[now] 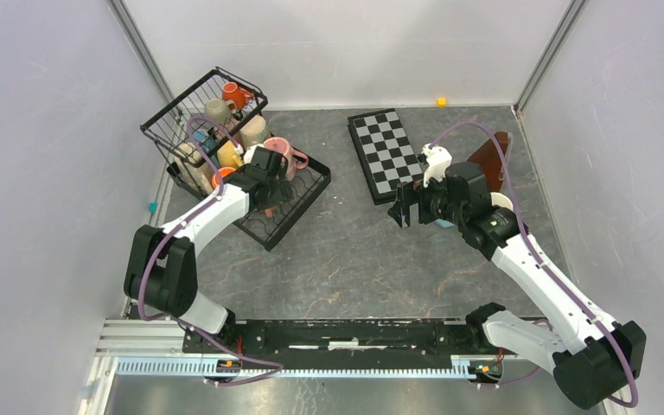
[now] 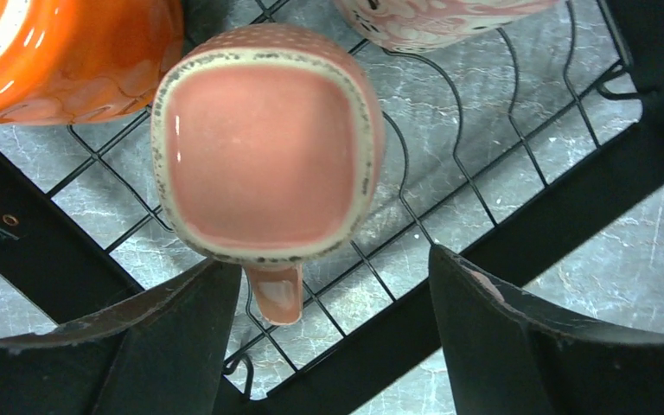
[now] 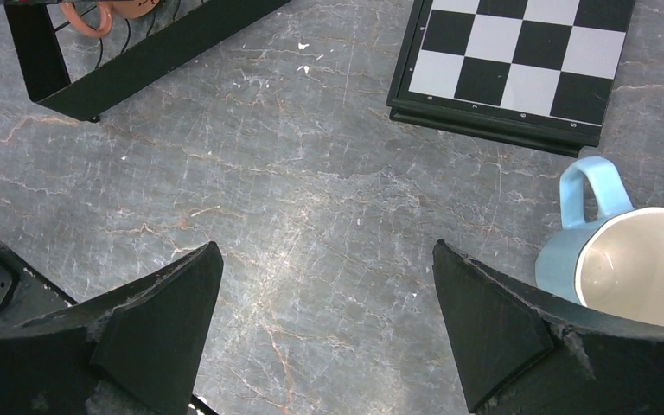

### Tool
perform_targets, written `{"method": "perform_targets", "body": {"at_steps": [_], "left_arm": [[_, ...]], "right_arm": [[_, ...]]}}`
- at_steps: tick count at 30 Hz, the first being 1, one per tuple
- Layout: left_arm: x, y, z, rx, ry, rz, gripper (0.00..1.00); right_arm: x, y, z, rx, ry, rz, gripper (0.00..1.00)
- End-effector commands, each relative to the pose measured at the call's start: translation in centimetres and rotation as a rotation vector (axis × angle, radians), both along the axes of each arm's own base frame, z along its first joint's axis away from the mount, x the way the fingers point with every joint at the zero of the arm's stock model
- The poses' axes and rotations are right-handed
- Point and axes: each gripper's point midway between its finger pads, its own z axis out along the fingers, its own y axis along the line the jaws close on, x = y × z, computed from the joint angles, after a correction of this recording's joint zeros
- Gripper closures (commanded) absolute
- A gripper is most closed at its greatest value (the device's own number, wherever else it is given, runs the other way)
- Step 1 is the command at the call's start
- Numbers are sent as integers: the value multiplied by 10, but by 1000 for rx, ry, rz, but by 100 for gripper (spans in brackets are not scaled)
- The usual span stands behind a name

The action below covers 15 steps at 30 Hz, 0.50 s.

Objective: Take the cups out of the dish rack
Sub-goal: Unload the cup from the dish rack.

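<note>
The black wire dish rack stands at the back left, with several cups in its basket part. My left gripper hovers over the tray part. In the left wrist view a pink cup sits upside down on the tray wires, and its handle points toward the open left gripper, close to the left finger. An orange cup stands beside it. My right gripper is open and empty over the table, with a light blue cup just to its right.
A black-and-white checkerboard lies at mid-back. A brown object stands behind the right arm. A second pink patterned cup sits farther along the tray. A corner of the rack shows in the right wrist view.
</note>
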Motion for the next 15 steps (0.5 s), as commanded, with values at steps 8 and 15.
{"method": "perform_targets", "body": {"at_steps": [8,15], "left_arm": [[3,14,-21,36,19,137,42],[0,16,-33,48,40,148,65]], "right_arm": [[1,6,4,29,-27,15,2],[-2,4,-1,23,-19,16,2]]}}
